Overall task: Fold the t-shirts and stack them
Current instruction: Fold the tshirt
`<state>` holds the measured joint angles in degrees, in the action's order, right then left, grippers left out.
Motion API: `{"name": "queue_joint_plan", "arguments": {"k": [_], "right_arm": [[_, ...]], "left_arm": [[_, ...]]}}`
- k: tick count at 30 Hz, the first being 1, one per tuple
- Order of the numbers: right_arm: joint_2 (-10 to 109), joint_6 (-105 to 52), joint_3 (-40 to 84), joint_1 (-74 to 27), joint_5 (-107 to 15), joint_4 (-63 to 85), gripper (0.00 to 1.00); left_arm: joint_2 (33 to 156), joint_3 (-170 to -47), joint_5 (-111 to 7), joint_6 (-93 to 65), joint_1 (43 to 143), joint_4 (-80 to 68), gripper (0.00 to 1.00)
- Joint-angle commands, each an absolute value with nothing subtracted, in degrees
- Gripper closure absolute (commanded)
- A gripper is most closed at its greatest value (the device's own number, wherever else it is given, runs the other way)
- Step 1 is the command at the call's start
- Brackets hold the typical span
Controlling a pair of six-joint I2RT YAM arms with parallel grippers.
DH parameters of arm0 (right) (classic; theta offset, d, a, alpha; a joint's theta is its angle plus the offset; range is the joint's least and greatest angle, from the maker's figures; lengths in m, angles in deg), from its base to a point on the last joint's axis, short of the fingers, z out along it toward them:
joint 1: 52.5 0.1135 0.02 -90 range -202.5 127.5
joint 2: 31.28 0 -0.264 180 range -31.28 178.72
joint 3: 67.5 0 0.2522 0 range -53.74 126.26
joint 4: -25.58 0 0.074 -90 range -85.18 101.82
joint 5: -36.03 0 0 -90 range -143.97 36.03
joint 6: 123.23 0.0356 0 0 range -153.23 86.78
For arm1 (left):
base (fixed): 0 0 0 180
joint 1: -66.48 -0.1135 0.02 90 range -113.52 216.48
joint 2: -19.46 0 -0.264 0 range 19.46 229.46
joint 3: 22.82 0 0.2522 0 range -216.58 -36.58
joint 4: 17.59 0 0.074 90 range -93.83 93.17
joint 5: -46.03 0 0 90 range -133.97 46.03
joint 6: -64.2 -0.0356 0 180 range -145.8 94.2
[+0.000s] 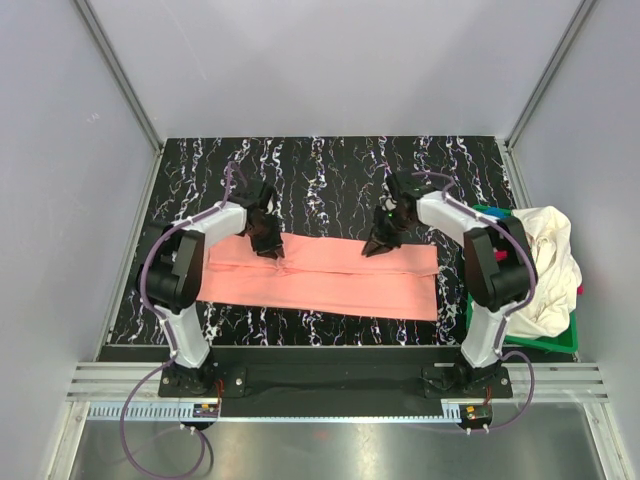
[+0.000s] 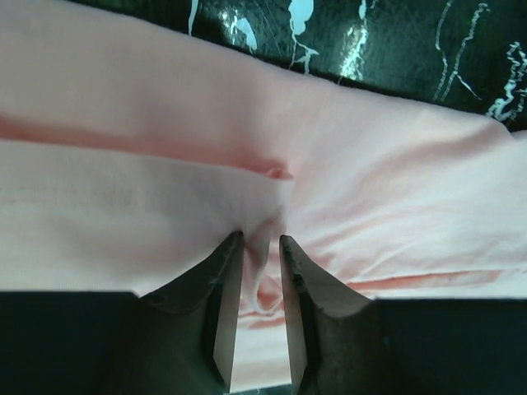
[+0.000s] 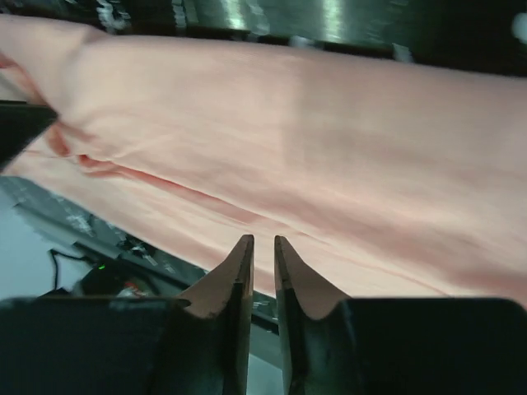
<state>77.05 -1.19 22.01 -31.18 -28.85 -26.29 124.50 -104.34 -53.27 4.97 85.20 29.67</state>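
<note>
nips a ridge of the salmon-pink shirt in the nearly closed left gripper; holds the right gripper at a slit, grip unclear. lies on the table as a folded band; seemingly leaves cross-folds, stacking, the cream shirt in the basket.

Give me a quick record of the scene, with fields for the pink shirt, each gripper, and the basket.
pink shirt: folded into a long strip, lying on the table
left gripper: nearly closed, pinching cloth at the strip's far edge
right gripper: at the far edge, jaws nearly closed; grip unclear
basket: green, at the table's right edge, heaped with cream-white cloth
</note>
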Motion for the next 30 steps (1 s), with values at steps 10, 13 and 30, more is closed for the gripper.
{"name": "queue_joint_plan", "arguments": {"k": [10,13,30], "right_arm": [[65.93,-6.42,6.47,-44.58,-41.40,-30.11,0.89],[65.92,-6.24,3.05,-47.75,-41.32,-28.36,0.89],[56.52,-6.51,4.35,-50.92,-46.40,-34.67,0.77]], "left_arm": [[122.22,-106.53,-51.97,5.58,85.47,30.26,0.67],[118.00,-107.06,-50.92,4.88,85.55,32.90,0.63],[90.40,-91.52,-47.13,12.95,81.61,41.44,0.46]]}}
